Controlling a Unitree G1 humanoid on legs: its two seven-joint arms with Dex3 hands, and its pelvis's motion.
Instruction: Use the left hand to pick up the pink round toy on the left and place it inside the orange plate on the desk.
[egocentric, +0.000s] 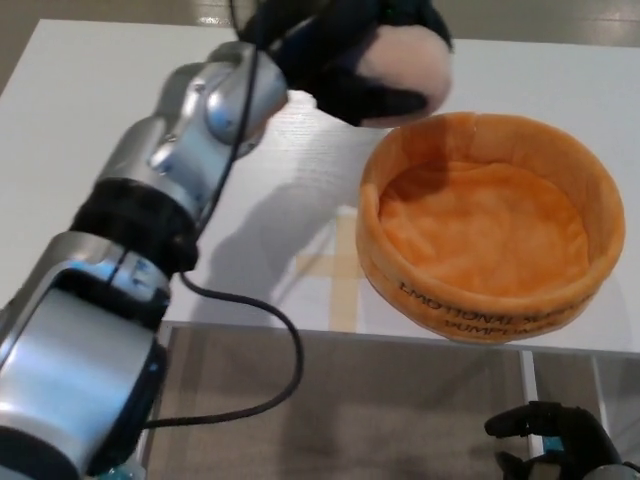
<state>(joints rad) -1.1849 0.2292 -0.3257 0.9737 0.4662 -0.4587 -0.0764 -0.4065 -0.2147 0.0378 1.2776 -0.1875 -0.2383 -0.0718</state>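
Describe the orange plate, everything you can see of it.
The orange plate is a round, soft-looking plush basket with a thick padded wall and a wrinkled fabric floor. Dark lettering runs along its near outer wall, right way up from this view. It sits upright on the white desk, right of a tan tape cross, and it is empty. The left hand, holding the pink round toy, hovers by its far-left rim.

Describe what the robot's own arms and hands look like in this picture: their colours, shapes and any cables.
The left arm is built of rounded, glossy silver-grey shells joined by a black band, with a thin black cable looping loose along it. Its left robot hand is matt black with thick fingers. Of the right side only the black right robot hand shows, at the bottom edge, with a small blue detail beside it.
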